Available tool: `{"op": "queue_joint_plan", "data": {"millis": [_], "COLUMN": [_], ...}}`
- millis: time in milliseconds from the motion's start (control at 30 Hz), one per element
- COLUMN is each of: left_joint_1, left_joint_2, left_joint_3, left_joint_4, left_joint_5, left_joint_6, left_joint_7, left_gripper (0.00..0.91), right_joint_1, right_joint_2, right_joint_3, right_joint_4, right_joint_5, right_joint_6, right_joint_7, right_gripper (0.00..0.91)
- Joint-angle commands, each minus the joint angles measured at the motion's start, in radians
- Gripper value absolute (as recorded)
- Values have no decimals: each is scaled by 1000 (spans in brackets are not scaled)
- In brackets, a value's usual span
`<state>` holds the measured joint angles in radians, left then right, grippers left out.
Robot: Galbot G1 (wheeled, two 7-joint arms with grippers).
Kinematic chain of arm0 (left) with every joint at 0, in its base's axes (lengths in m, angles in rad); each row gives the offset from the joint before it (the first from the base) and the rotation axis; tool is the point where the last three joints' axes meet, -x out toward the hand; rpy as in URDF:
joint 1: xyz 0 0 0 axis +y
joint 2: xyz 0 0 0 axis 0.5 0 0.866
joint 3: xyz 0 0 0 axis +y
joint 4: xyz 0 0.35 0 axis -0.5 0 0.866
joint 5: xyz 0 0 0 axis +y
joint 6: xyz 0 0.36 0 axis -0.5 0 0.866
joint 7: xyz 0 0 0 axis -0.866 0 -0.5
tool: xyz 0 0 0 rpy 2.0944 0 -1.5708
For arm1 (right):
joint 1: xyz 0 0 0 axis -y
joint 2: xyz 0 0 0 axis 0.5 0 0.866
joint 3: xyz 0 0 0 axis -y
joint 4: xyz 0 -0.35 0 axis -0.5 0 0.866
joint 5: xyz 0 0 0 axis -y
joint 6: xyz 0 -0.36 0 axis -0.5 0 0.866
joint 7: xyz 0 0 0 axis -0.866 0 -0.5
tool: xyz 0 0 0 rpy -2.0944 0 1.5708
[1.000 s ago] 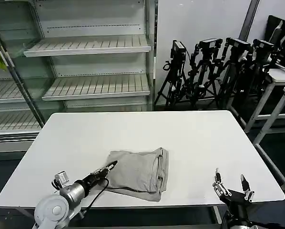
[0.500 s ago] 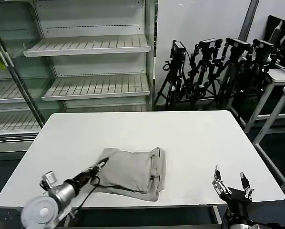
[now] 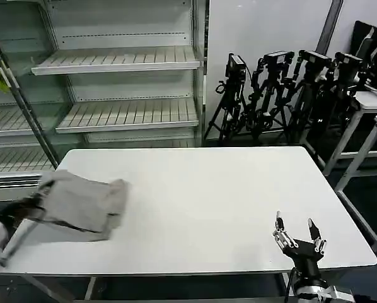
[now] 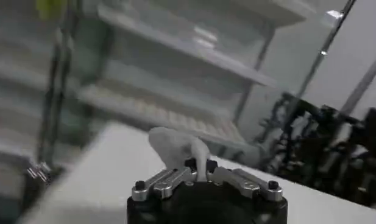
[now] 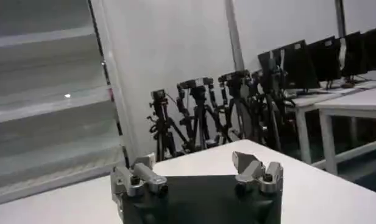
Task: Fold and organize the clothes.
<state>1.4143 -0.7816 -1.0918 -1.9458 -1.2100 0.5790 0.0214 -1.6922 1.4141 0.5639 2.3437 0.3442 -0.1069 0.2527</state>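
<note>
the left gripper (image 4: 197, 172), pinching the folded grey t-shirt (image 3: 81, 203), has carried it from the near middle of the white table (image 3: 226, 189) to the near left edge, so organizing seems underway, while the right gripper (image 3: 297, 235) waits spread near right.

Even bright indoor light, soft shadows, motion blur on T-shirt (image 3: 81, 202) and left wrist view.

head overhead, wrists low, sharing table (image 3: 201, 189)
</note>
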Motion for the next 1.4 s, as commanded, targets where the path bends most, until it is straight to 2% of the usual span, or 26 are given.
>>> {"op": "queue_joint_plan", "data": {"millis": [33,167,233,267,333,367,467,633,900,1133,1400], "left_joint_1": [107,141,145,122,75,48,-31,-129,-278,-338,-465], "left_joint_2": [180,92,27,-6,-34,-79,-141,-212,-270,-365,-530], "left_joint_3": [-270,-69,152,270,511,613,751,844,902,999,1064], "left_joint_4": [-100,-267,-308,-289,-230,-191,-128,-136,-156,0,142], "left_joint_5": [238,441,668,801,913,1022,1106,1089,763,688,530], "left_joint_6": [-3,-10,-85,-101,-155,-169,-186,-172,-70,-53,-44], "left_joint_7": [70,51,36,21,8,3,-11,-32,-99,-162,-308], "left_gripper": [50,50,50,50,50,50,50,50,50,50,50], "right_joint_1": [45,44,14,13,20,13,1,-11,-16,-10,-6], "right_joint_2": [-34,-31,-23,-20,-14,-14,-12,-8,1,14,16], "right_joint_3": [-6,-16,-20,-21,-23,-23,-18,-8,-13,-28,-23], "right_joint_4": [-21,-24,-12,-12,-17,-13,-10,-10,-26,-35,-34], "right_joint_5": [44,34,18,10,-2,-7,-14,-21,-33,-50,-50], "right_joint_6": [2,7,23,26,23,24,26,30,31,29,11], "right_joint_7": [-1,-3,-5,-5,-4,-4,-4,-4,-5,-5,-5], "right_gripper": [907,907,907,907,907,907,907,907,907,907,907]}}
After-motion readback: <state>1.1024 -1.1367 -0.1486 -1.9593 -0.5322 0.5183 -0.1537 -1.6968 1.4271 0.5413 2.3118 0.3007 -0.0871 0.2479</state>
